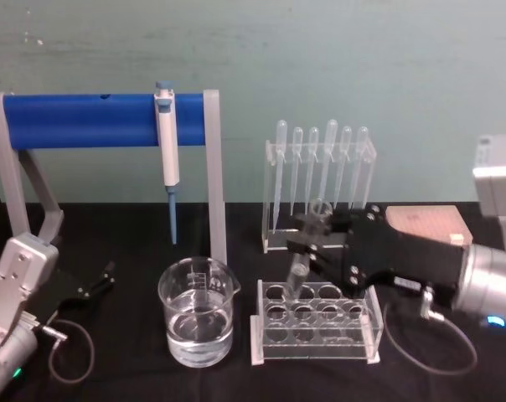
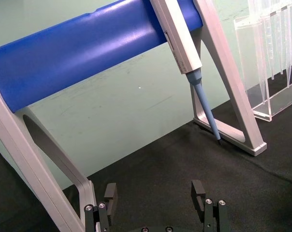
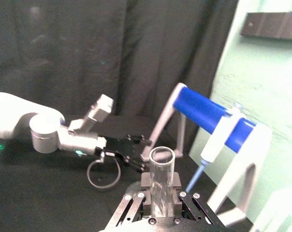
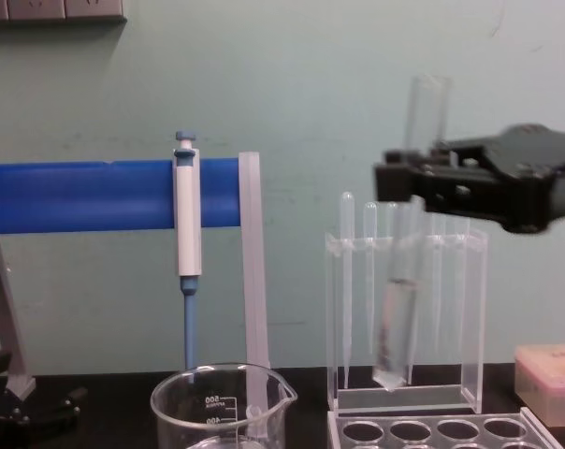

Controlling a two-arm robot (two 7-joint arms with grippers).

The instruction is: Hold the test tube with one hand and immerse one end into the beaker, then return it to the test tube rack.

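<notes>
Glass test tube [image 1: 300, 272] gripped by right end effector [image 1: 312, 234], above rack [image 1: 256, 331]

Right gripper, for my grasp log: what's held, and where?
The right gripper holds the test tube by its upper part, below the rim; left gripper open.

Fixtures around the blue-barred stand

A grey-legged stand [image 1: 94, 120] with a thick blue crossbar sits on the black cloth [image 1: 127, 239] before a pale green wall [image 1: 320, 59]. A blue-and-white micropipette [image 1: 167, 142] hangs upright from the bar beside the stand's right post, tip down. To the right of the stand, a clear acrylic holder [image 1: 271, 197] keeps a row of thin plastic pipettes [image 1: 296, 167], bulbs up. Farther right lies a pinkish box [image 1: 425, 224].
</notes>
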